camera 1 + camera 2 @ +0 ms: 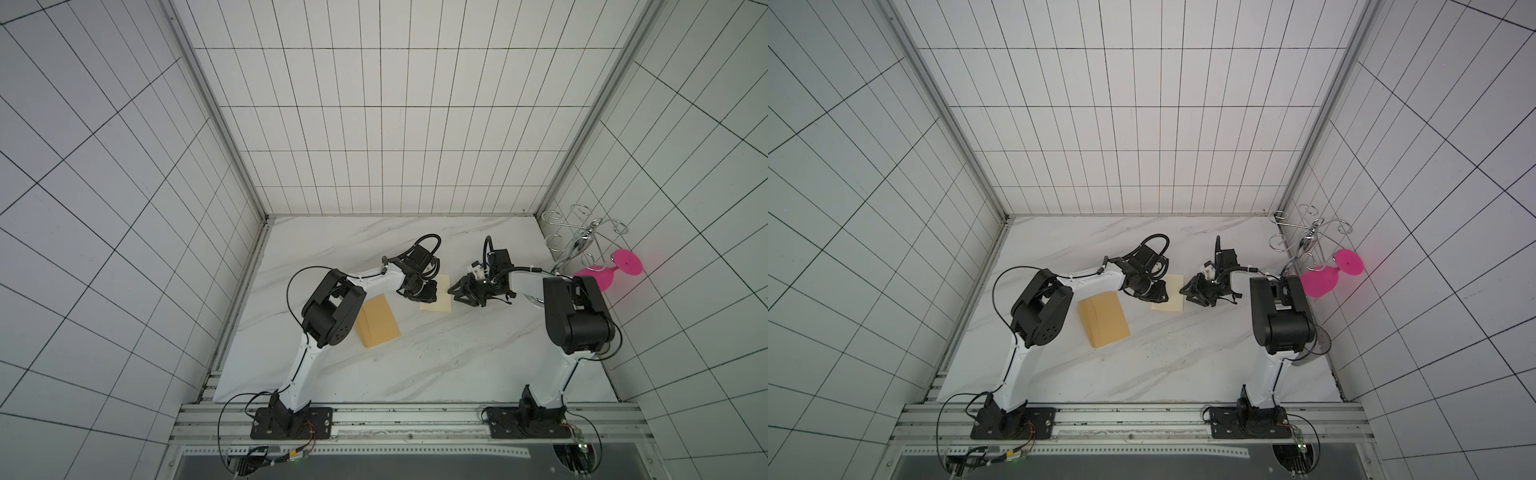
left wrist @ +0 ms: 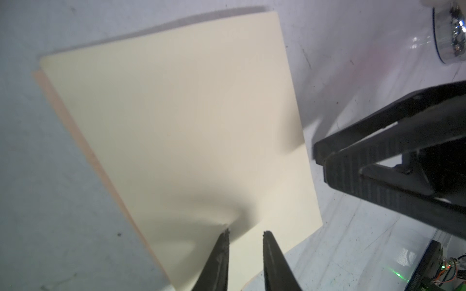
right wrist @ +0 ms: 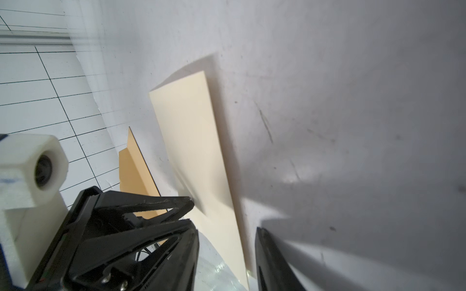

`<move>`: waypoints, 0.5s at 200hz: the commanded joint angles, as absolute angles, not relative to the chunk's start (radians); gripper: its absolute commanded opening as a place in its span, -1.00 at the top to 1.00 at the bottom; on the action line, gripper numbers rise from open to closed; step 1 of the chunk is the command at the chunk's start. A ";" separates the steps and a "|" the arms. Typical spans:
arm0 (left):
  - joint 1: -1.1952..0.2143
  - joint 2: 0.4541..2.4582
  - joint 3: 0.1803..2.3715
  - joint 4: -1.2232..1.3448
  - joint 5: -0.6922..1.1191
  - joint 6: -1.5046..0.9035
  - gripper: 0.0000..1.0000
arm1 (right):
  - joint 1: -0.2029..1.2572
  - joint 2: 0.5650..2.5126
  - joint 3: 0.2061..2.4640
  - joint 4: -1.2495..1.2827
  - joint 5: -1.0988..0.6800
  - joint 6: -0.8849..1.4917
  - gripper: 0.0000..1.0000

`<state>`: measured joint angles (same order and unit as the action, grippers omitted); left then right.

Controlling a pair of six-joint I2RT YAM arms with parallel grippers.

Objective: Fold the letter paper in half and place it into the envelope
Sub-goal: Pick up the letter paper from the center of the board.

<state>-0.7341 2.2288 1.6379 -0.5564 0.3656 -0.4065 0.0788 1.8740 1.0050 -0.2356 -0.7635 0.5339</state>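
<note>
Counter (image 1: pixel 415 365): white marble, both task items flat on it. Envelope (image 1: pixel 378 320) lies by the L arm's elbow, apart from the paper w/ bare counter between. In the R wrist view its flap looks partly lifted. Paper (image 1: pixel 444 297) sits mid-counter between the two tools. L wrist view shows a peach strip peeking out along one edge under the cream top layer, so prob. already folded, layers slightly off-square.

R tool (image 1: pixel 455 293): jaws roughly half apart, nothing in them, tips right at the paper's edge on its own side. L tool (image 2: pixel 245 234): jaws a narrow gap apart, tips down on the sheet's face, well in from the opposite edge. Paper puckers up at one tip (image 2: pixel 223 243). Not clamped yet, as far as I can see.

Step in hand, my read: pinch the folded sheet to lift it. To do it well:
- Get both layers in the pinch, not just the top one, else the fold springs open.
- Let the pucker rise into the gap before closing fully.
- R tool should pin its edge so the sheet doesn't skate.
- Lift low, crease leading toward the envelope mouth.
</note>
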 commanded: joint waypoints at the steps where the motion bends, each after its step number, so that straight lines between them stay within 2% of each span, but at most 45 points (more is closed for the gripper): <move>1: -0.736 2.276 1.596 -0.615 0.328 -0.381 0.52 | 0.087 1.957 0.982 -0.309 -0.605 0.498 0.16; 100: -0.736 2.278 1.595 -0.624 0.341 -0.364 0.58 | 0.154 2.022 1.041 -0.294 -0.599 0.498 0.16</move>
<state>-0.7319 2.2284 1.6341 -0.5552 0.3656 -0.3801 0.1184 1.9270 1.0771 -0.2298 -0.7532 0.5064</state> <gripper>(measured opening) 0.211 0.420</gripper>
